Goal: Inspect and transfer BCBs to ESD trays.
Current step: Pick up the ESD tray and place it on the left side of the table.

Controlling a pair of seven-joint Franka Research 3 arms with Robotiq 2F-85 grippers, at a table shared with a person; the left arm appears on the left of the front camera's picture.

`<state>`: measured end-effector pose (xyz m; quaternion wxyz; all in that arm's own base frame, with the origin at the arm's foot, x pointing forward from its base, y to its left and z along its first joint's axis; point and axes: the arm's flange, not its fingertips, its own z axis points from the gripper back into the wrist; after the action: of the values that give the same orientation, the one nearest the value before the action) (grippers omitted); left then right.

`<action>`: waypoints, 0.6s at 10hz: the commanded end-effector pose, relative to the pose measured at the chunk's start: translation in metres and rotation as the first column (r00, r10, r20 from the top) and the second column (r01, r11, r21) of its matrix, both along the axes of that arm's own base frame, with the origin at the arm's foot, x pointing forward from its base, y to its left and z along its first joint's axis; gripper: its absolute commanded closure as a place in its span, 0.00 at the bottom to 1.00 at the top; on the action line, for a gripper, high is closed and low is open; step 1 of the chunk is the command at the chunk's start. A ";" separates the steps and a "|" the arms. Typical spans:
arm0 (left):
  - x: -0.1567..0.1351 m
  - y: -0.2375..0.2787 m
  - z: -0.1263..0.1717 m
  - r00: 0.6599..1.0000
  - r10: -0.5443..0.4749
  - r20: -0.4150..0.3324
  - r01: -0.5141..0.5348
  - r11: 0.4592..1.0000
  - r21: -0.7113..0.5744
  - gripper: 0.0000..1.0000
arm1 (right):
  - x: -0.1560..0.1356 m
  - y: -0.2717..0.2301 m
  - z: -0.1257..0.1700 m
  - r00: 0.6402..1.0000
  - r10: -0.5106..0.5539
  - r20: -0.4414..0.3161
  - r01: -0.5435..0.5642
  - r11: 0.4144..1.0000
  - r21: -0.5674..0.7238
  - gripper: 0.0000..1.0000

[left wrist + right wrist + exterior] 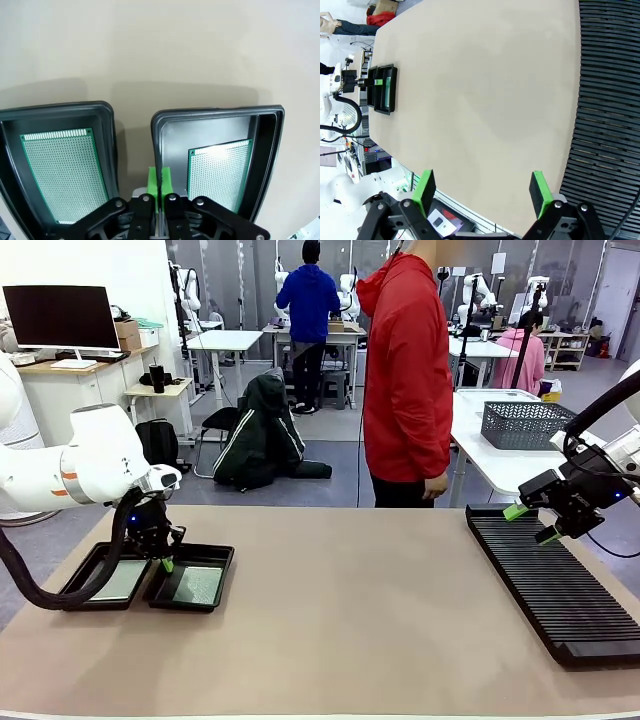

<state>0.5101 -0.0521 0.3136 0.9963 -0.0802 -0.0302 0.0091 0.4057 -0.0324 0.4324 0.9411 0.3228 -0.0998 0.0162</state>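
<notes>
We judge the transfer nearly done — both ESD trays [165, 125], side by side under our left arm, each hold one of the BCBs [220, 172] flat on the floor. The left gripper [159, 181] is at the left rim of the right tray, pads pressed together on its side wall. Far across the table [350, 620] from the trays, our right gripper [482, 192] hovers with its pads wide apart and empty over the near edge of the ribbed rack [560, 580]. Next, we think — check whether that rack offers another board.
</notes>
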 end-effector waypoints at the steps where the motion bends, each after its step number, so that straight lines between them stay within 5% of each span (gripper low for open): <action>1: -0.004 0.000 -0.007 0.999 0.017 0.030 -0.018 0.999 0.038 0.97 | -0.001 0.002 0.002 1.000 -0.021 -0.009 0.021 1.000 0.006 0.00; 2: -0.004 0.000 -0.010 0.999 0.025 0.026 -0.027 0.999 0.044 0.97 | -0.001 0.002 0.002 1.000 -0.021 -0.009 0.021 1.000 0.006 0.00; 6: -0.009 -0.010 0.000 0.999 0.022 0.038 -0.025 0.997 0.074 0.68 | -0.001 0.002 0.002 1.000 -0.021 -0.009 0.021 1.000 0.006 0.00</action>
<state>0.5088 -0.0568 0.3104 0.9975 -0.0564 -0.0394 0.0153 0.4057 -0.0324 0.4324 0.9411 0.3228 -0.0998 0.0162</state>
